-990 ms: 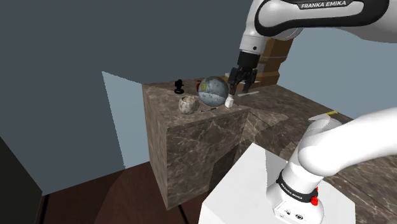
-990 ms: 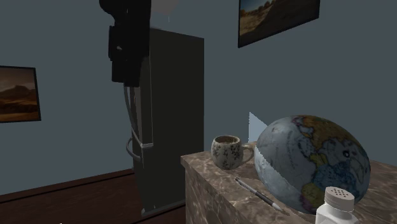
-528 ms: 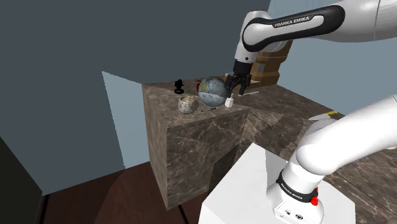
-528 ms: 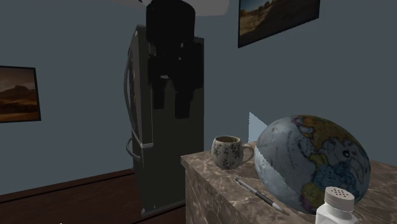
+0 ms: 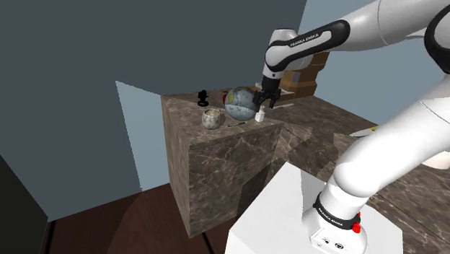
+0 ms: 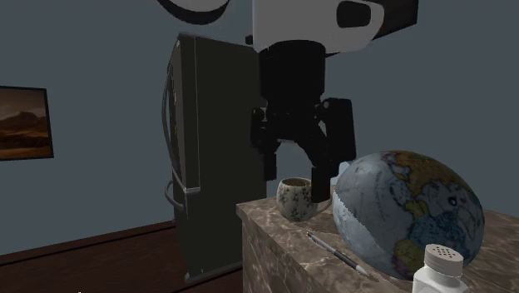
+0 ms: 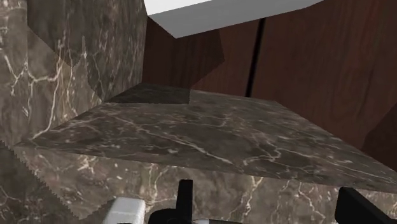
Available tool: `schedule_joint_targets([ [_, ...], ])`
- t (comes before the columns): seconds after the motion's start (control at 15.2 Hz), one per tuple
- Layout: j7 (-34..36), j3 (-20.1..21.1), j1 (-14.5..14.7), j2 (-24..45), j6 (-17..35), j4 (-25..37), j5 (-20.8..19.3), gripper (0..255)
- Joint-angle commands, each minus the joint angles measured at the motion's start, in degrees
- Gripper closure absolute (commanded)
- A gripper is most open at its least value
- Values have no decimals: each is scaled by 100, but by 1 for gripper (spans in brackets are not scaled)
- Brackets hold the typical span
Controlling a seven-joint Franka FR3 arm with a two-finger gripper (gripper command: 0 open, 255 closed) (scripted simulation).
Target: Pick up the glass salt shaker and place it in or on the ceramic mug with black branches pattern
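Observation:
The salt shaker (image 5: 259, 115) is a small white bottle with a perforated cap (image 6: 439, 265), standing on the marble counter beside the globe (image 5: 241, 103). The mug (image 6: 295, 198), pale with a dark branch pattern, stands upright near the counter's corner (image 5: 211, 118). My black gripper (image 5: 265, 97) hangs just above the shaker, next to the globe, with nothing held. Its fingers stand apart in the second exterior view (image 6: 297, 171) and in the wrist view (image 7: 270, 210). A pale grey cap-like edge (image 7: 127, 211) shows just outside one finger (image 7: 184, 197).
A thin pen (image 6: 337, 252) lies on the counter (image 5: 216, 155) between mug and globe. A small black figure (image 5: 204, 97) stands at the counter's far edge. Cardboard boxes (image 5: 303, 72) sit behind the arm. A dark fridge (image 6: 200, 150) stands beyond the counter.
The gripper has travelled toward the counter and come down close over the shaker beside the globe; in the second exterior view it moved right and lower. The objects have not moved.

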Motion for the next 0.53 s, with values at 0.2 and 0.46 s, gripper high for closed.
schedule_joint_targets([
  [0.2, -130, -228, -157, 903, 627, 449, -123, 0],
  [0.46, -261, -404, -291, 1621, 1041, 891, -139, 0],
])
